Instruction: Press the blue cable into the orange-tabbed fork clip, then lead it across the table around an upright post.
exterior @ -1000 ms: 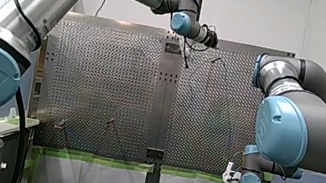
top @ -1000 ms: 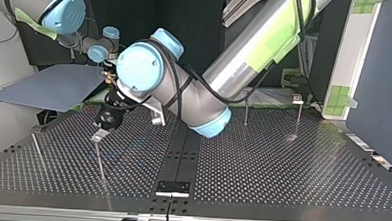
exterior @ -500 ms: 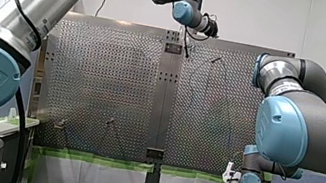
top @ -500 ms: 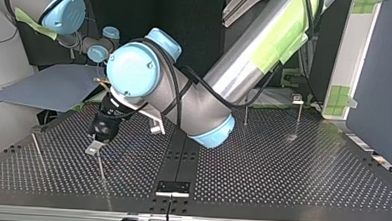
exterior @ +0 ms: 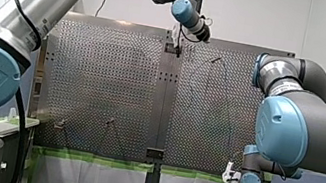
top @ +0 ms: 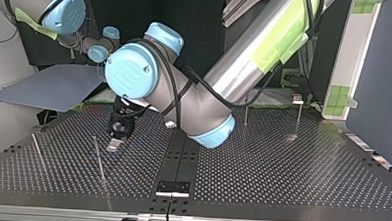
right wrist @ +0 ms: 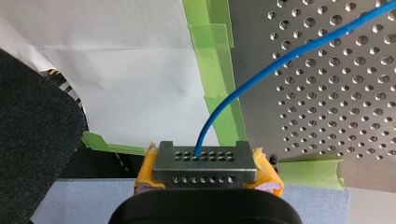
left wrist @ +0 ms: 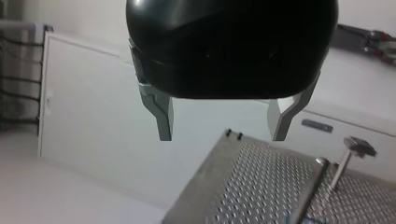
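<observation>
Our right gripper (right wrist: 204,156) is clenched on the cable (right wrist: 261,77). In the right wrist view the blue line comes out from between the yellow pads (right wrist: 267,172). It crosses a strip of green tape (right wrist: 212,60) at the edge of the table (right wrist: 327,107) and runs on over the perforated plate, away from the gripper. In the front view this arm sits low at the near right corner, its wrist below the table's near edge and well apart from our left arm. There the cable shows only as a faint thin line on the table's right half.

Our left gripper (left wrist: 222,137) is released. In the left wrist view its two metal fingers (left wrist: 163,116) stand wide apart with nothing between them. Beyond them lies a corner of the table, where a post (left wrist: 350,154) with a flat head stands just beside a plain one.

In the top view this gripper hangs over the table's left half, just right of a thin upright post (top: 99,159). Its fingertips do not touch the plate. In the front view it shows at the table's far edge, close to the dark centre strip. Two more posts stand at the top view's right, on the arms' side of the table, well apart from both grippers.
</observation>
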Controlling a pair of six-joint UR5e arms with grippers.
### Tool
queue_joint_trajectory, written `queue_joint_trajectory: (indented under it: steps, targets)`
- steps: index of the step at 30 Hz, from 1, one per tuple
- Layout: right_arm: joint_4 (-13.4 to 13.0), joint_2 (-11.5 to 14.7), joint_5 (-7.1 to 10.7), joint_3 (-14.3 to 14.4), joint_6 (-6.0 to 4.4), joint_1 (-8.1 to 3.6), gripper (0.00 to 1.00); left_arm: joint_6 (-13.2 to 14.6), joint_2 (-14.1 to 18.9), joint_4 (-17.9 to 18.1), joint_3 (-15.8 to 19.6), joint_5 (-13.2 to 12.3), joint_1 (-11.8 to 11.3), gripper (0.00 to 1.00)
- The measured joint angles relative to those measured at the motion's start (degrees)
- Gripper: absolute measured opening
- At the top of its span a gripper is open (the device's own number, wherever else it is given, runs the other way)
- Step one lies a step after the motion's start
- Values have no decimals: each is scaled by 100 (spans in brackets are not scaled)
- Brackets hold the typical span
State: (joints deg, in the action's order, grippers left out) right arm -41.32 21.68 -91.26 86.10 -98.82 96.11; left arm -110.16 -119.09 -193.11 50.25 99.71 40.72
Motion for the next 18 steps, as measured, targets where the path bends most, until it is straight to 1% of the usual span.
queue_joint_trajectory:
  steps: [12,18]
  targets:
    - [0,0,-2,0,1,7,0,271,4,-479,0,655,12,100]
    - [0,0,2,0,1,9,0,300,1,-513,0,971,22,100]
